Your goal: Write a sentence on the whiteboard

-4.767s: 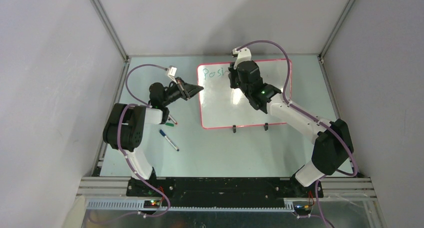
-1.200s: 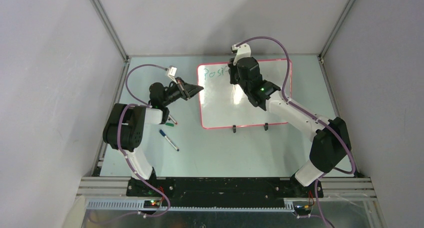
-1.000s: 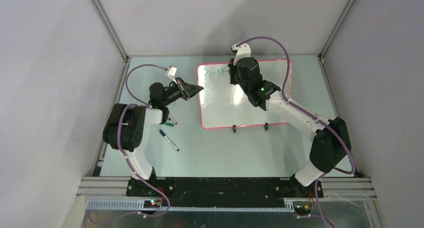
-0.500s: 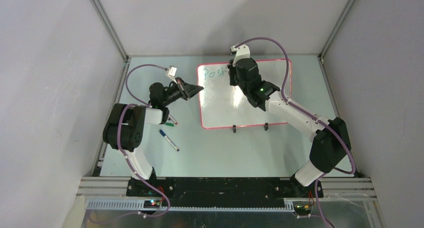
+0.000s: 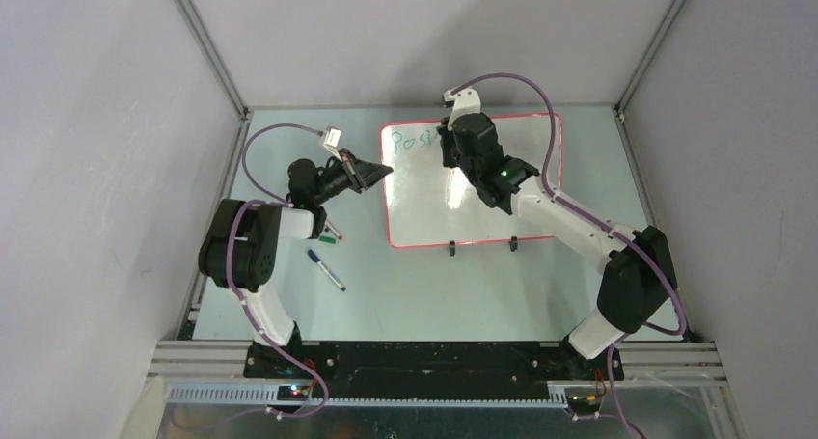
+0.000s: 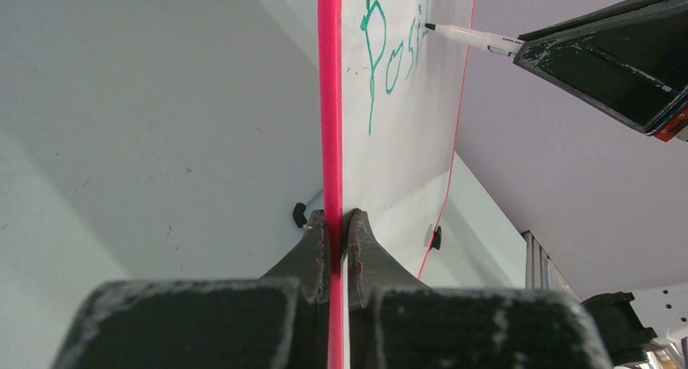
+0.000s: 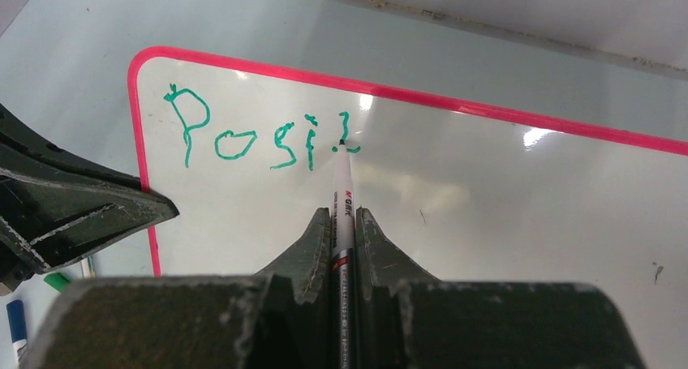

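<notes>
Top view: whiteboard [image 5: 424,212] lies in the middle, left gripper [image 5: 383,172] at its 9 o'clock edge, right gripper [image 5: 449,148] near 11 o'clock | Left wrist: jaws squeezed tight on that edge | Right wrist: jaws tight on marker [image 7: 342,192], tip touching sentence [image 7: 283,152], "Posi" plus part of a letter | Step: writing the fifth letter | Next, I think: finish the "t", pressing softly.

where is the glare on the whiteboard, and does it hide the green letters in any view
Right wrist: small bright spots on the whiteboard near its top rim, clear of the sentence, which is sharp. Top external: one pale streak mid-board, below the tiny letters. Left wrist: no hot spot, board almost edge-on, writing squeezed.
</notes>
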`<state>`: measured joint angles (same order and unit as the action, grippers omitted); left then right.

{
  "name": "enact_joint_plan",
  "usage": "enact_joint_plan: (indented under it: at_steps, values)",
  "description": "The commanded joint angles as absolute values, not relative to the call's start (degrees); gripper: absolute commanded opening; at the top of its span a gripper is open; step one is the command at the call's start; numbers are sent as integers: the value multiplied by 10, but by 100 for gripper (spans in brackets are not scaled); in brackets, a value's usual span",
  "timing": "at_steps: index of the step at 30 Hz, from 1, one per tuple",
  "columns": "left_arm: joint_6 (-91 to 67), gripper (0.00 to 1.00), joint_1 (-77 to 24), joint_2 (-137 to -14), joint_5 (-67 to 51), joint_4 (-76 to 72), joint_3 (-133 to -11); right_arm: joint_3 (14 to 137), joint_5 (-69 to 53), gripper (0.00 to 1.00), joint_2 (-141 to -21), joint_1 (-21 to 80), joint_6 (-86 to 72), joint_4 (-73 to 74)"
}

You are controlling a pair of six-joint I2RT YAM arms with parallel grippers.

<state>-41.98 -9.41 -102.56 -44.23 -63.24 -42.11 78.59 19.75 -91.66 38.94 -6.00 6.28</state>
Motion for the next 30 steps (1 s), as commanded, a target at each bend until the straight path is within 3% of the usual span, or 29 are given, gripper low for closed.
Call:
enact_joint_plan:
  at_steps: [1,30]
  values:
    - [-372,0,-102,-1011,-424,-632,-419,796,207,0,-915,392,-66,88]
    - [-370,0,-103,-1011,-423,-630,-420,796,204,0,-908,392,-60,131]
